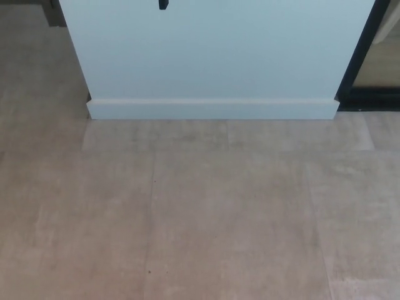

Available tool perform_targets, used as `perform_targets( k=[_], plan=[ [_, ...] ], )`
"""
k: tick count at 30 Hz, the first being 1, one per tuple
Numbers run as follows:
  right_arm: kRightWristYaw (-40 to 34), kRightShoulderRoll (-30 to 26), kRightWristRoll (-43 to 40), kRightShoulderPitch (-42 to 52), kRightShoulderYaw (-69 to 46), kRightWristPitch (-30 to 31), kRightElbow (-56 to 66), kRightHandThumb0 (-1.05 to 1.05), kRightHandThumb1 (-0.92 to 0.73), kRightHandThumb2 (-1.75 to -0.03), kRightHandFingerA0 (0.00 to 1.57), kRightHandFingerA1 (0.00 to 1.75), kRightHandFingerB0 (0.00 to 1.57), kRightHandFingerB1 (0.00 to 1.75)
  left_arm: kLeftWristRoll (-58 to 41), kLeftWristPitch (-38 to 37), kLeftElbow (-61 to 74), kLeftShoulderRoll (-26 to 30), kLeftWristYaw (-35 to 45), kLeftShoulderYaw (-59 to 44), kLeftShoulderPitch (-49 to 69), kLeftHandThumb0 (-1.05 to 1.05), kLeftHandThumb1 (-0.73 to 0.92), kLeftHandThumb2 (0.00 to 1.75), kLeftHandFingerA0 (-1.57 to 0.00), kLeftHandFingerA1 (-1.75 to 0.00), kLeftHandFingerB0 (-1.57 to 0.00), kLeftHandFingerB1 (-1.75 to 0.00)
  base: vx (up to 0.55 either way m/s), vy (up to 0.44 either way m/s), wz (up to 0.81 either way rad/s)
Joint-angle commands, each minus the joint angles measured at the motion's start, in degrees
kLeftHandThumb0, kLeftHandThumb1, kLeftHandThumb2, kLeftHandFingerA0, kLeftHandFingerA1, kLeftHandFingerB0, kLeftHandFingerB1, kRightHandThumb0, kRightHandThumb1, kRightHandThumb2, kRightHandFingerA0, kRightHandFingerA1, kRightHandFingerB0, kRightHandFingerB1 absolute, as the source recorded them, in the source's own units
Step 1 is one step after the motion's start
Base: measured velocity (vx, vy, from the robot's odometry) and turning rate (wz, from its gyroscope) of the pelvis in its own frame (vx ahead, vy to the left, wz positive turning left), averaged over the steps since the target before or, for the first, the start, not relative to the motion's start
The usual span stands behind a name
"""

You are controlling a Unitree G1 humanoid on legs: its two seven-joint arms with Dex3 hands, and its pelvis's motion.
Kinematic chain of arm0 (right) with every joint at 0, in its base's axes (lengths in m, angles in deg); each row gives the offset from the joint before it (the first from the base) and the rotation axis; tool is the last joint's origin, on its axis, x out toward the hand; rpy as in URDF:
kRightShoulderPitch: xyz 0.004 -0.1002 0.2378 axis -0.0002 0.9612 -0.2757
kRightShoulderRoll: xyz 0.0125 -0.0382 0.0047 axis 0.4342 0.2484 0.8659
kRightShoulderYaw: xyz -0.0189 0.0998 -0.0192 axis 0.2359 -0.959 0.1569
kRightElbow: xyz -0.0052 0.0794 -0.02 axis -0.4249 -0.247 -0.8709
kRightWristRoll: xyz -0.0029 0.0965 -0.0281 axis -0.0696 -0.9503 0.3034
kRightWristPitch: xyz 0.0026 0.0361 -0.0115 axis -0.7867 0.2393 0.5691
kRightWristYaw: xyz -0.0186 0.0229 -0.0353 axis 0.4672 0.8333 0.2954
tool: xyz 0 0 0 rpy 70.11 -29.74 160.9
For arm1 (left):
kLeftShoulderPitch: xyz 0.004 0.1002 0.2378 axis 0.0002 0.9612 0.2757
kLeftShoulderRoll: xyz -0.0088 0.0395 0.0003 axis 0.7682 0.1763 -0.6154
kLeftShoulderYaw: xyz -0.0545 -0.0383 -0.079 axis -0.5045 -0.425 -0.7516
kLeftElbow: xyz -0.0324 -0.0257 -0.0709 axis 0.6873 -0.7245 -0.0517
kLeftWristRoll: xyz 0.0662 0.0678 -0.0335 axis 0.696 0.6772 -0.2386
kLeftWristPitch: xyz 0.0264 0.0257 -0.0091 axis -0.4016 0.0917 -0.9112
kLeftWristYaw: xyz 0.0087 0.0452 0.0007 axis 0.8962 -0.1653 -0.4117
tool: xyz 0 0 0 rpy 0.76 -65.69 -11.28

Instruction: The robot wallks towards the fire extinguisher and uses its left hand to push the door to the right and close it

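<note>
No part of me shows in the head view, neither hand nor arm. A pale wall section (212,50) with a white skirting board (212,109) fills the top of the picture. A small black piece (163,4) pokes in at the top edge of that wall. To its right runs a black frame (361,56) with a darker opening behind it. No fire extinguisher is visible.
Beige tiled floor (200,212) spreads from the skirting board to the bottom edge. The wall's left corner (87,103) gives onto more floor at the left. A dark object (55,12) sits at the top left.
</note>
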Motion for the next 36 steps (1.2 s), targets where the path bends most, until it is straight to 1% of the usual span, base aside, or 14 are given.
perform_targets(
  k=[1, 5, 6, 17, 18, 19, 20, 23, 24, 30, 31, 34, 35, 36],
  plan=[
    [-0.16, -0.62, -0.72, 0.04, -0.4, 0.03, 0.2, -0.53, -0.47, -0.54, 0.3, 0.5, 0.33, 0.33, -0.25, -1.53, -0.21, 0.62, 0.16, -0.26, -0.02, -0.62, 0.51, 0.59, -0.41, -0.5, -0.41, -0.35, 0.0, 0.0, 0.0],
    [-0.34, -0.53, -0.82, 0.11, -0.57, 0.04, 0.06, -0.53, -0.47, -0.54, 0.3, 0.5, 0.33, 0.33, -0.15, -1.47, -0.33, 0.6, -0.06, -0.26, -0.04, -0.62, 0.51, 0.59, -0.41, -0.5, -0.41, -0.35, 0.0, 0.0, 0.0],
    [-0.11, -0.58, -0.83, 0.45, -0.53, -0.37, 0.26, -0.57, -0.37, -0.73, 0.31, 0.56, 0.26, 0.45, 0.01, -1.31, -0.53, 0.68, -0.19, -0.17, -0.08, -0.61, 0.54, 0.57, -0.42, -0.5, -0.42, -0.34, 0.0, 0.0, 0.0],
    [-0.5, -0.1, -1.21, -0.67, -0.93, -0.49, -1.83, -0.57, -0.37, -0.73, 0.32, 0.55, 0.26, 0.43, 0.19, -1.13, -0.08, 0.71, -0.72, 0.32, 0.11, -0.57, 0.53, 0.57, -0.47, -0.52, -0.39, -0.33, 0.0, 0.0, 0.0],
    [-0.5, -0.12, -1.21, -0.81, -0.97, -0.36, -1.78, -0.51, -0.46, -0.55, 0.33, 0.48, 0.33, 0.33, 0.35, -1.1, -0.04, 0.74, -0.84, 0.48, 0.05, -0.59, 0.43, 0.79, -0.44, -0.57, -0.29, -0.45, 0.0, 0.0, 0.0],
    [-0.5, -0.13, -1.21, -0.9, -1.0, -0.24, -1.7, -0.51, -0.46, -0.55, 0.33, 0.48, 0.33, 0.33, 0.47, -1.08, -0.03, 0.75, -0.93, 0.59, 0.01, -0.59, 0.43, 0.79, -0.44, -0.57, -0.29, -0.45, 0.0, 0.0, 0.0],
    [-0.54, -0.21, -0.99, -0.99, -0.86, -0.25, -1.65, -0.53, -0.47, -0.55, 0.31, 0.48, 0.33, 0.33, 0.86, -1.18, -0.16, 0.81, -1.26, 0.92, -0.11, -0.55, 0.55, 0.57, -0.48, -0.47, -0.36, -0.33, 0.02, 0.0, -0.33],
    [-0.59, -0.29, -0.62, -1.01, -0.65, -0.45, -1.71, -0.53, -0.47, -0.55, 0.31, 0.48, 0.33, 0.33, 1.2, -1.36, -0.39, 0.88, -1.64, 1.32, -0.22, -0.55, 0.55, 0.57, -0.48, -0.47, -0.36, -0.33, 0.11, 0.006, 0.14],
    [-0.43, -0.26, -0.81, -1.03, -0.81, -0.82, -2.01, -0.56, -0.37, -0.73, 0.29, 0.55, 0.26, 0.44, 1.1, -1.45, -0.32, 0.82, -1.7, 1.36, -0.07, -0.55, 0.55, 0.57, -0.45, -0.46, -0.37, -0.34, 0.0, 0.008, 0.15],
    [-0.21, -0.14, -0.83, -1.27, -0.84, -1.26, -2.84, -0.57, -0.37, -0.73, 0.3, 0.55, 0.27, 0.44, 0.65, -1.25, -0.42, 0.85, -1.68, 1.27, 0.0, -0.56, 0.54, 0.57, -0.45, -0.45, -0.38, -0.33, -0.02, 0.042, 0.02],
    [-0.17, -0.32, -0.73, -1.16, -0.77, -0.89, -2.37, -0.52, -0.48, -0.55, 0.27, 0.49, 0.34, 0.33, 1.02, -1.71, -0.33, 0.78, -1.87, 1.63, 0.28, -0.57, 0.55, 0.57, -0.47, -0.46, -0.41, -0.34, 0.05, 0.098, -0.15],
    [-0.16, -0.33, -0.82, -0.81, -0.85, -0.54, -1.43, -0.53, -0.46, -0.54, 0.3, 0.5, 0.33, 0.35, 1.1, -1.84, -0.18, 0.77, -2.0, 1.86, 0.37, -0.58, 0.56, 0.57, -0.45, -0.47, -0.43, -0.35, 0.06, 0.252, -0.23],
    [-0.15, -0.3, -0.78, -0.83, -0.83, -0.45, -1.37, -0.57, -0.37, -0.74, 0.29, 0.55, 0.27, 0.44, 1.07, -1.9, -0.13, 0.83, -1.96, 1.91, 0.29, -0.59, 0.55, 0.57, -0.45, -0.49, -0.42, -0.35, 0.21, 0.397, -0.01],
    [-0.13, -0.3, -0.7, -0.94, -0.78, -0.43, -1.54, -0.57, -0.37, -0.74, 0.29, 0.55, 0.27, 0.44, 1.05, -1.95, -0.11, 0.87, -1.92, 1.95, 0.25, -0.59, 0.55, 0.57, -0.45, -0.49, -0.42, -0.35, 0.26, 0.416, -0.07]
  ],
)
